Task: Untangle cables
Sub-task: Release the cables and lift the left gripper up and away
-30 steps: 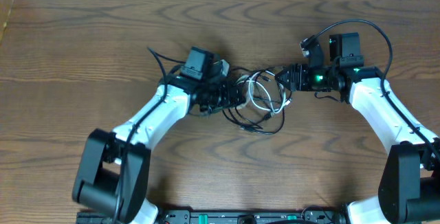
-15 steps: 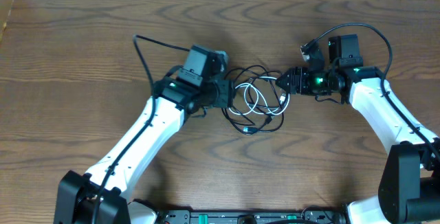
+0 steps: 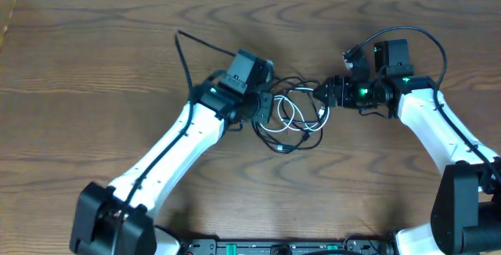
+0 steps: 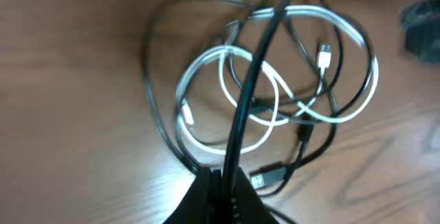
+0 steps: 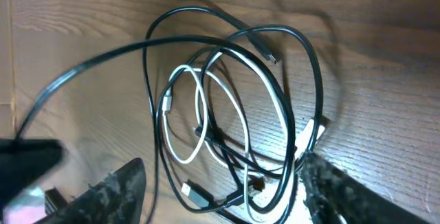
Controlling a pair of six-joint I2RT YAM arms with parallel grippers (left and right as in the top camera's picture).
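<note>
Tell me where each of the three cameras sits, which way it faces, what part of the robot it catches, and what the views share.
Overhead: above the table, looking straight down; shows the left claw and right claw.
Left wrist: on the left wrist, looking past its shut claw, which pinches the black cable, onto the looped white cable.
Right wrist: on the right wrist, looking down between its open fingers at both cables.
Shared: all three show the same two looped cables on the wood.

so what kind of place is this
Likely a robotics lab bench: a left arm and a right arm, white with black joints, reach across a wood-grain table to a tangled black cable and white cable.
</note>
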